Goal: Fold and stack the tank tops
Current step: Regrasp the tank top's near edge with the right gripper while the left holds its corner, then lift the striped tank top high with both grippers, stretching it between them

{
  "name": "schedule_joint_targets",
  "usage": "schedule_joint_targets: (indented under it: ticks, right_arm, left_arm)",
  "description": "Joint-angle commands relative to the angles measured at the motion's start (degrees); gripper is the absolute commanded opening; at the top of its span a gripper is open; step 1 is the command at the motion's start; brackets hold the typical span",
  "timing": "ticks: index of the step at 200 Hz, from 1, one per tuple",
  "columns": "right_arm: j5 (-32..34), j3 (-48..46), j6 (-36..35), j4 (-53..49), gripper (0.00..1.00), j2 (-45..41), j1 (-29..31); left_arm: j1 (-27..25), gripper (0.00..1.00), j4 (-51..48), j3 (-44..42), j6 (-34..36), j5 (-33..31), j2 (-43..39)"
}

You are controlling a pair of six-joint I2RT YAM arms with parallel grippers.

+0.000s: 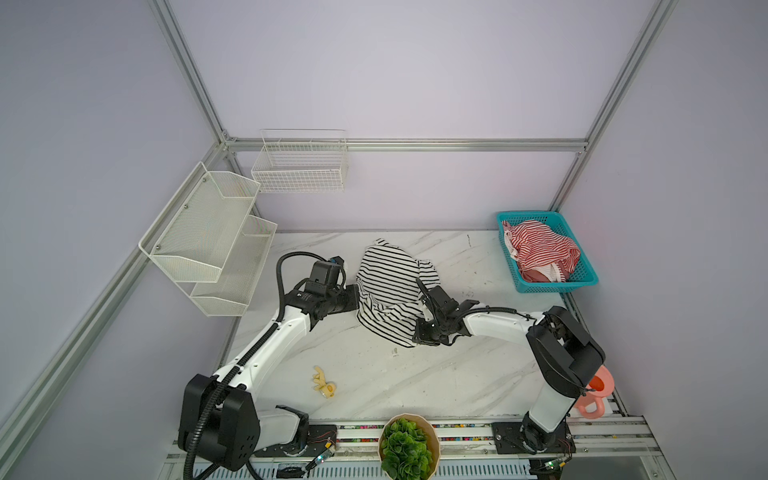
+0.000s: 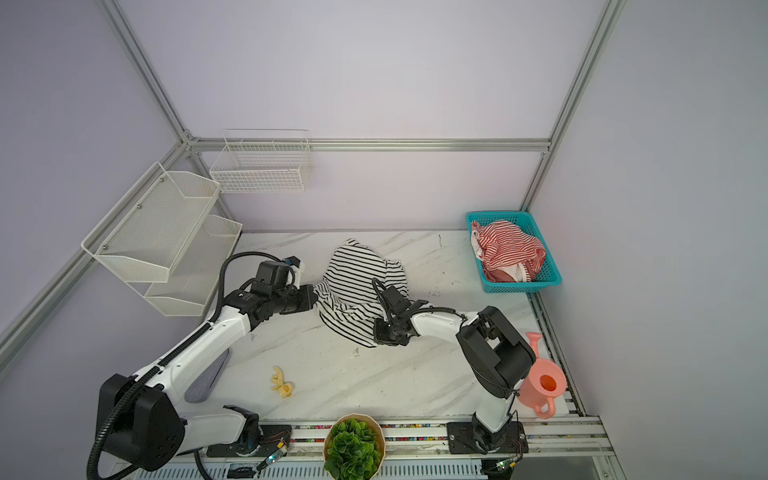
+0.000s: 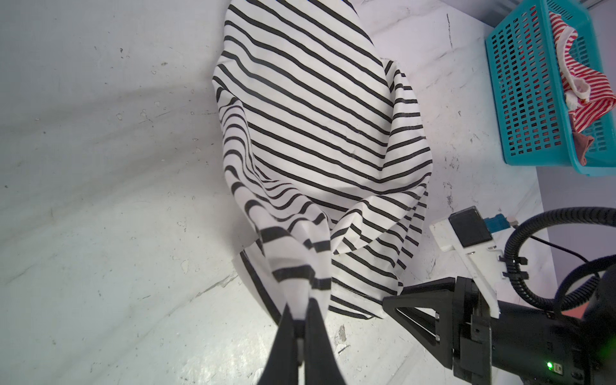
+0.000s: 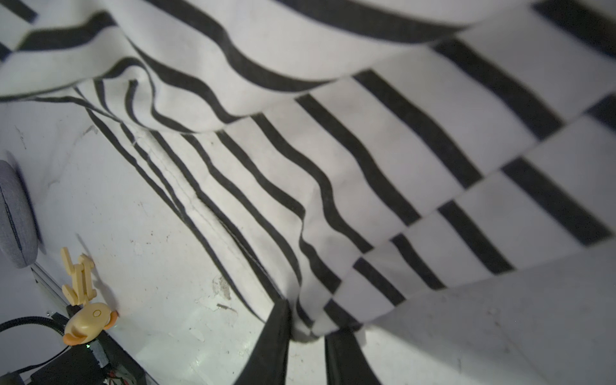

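Black-and-white top [image 1: 390, 286]: crumpled on the table [image 1: 415, 374], spanning between both grippers.
Left gripper [image 3: 300, 315]: clamped on a bunched edge, with cloth spreading ahead of its fingertips.
Right gripper [image 4: 308, 336]: closed on a hem corner.
Red-and-white top [image 1: 540, 249]: heaped in the teal basket [image 1: 552, 286], well apart from both grippers.
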Motion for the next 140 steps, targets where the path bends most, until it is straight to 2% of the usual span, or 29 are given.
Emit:
schedule_joint_targets:
  ticks: [1,6,34,58,102,140]
  right_arm:
    - [1.1,0.9,-0.1,-1.7,0.08,0.7,0.5]
    - [1.4,1.2,-0.4,-2.3,0.0,0.4,0.5]
    - [4.5,4.1,-0.5,-5.7,0.0,-4.2,0.2]
    - [4.8,7.5,-2.4,-7.8,0.0,-10.5,-2.6]
    - [1.7,13.8,-7.9,-9.9,0.0,-19.7,-12.8]
    - [-3.3,24.1,-13.2,-9.7,0.0,-20.2,-20.7]
  left_arm:
    - [-0.2,0.0,1.1,-1.9,-0.1,0.9,-1.8]
    - [-0.1,0.0,0.9,-1.8,0.0,0.8,-1.7]
    - [-0.1,0.0,-1.3,0.8,1.8,-0.9,-1.9]
    - [-0.1,0.0,-4.0,6.0,4.3,-2.8,-1.9]
    - [1.6,0.0,-6.8,16.6,8.4,-7.6,-2.4]
    - [3.7,0.0,-7.3,28.1,10.4,-7.5,-2.0]
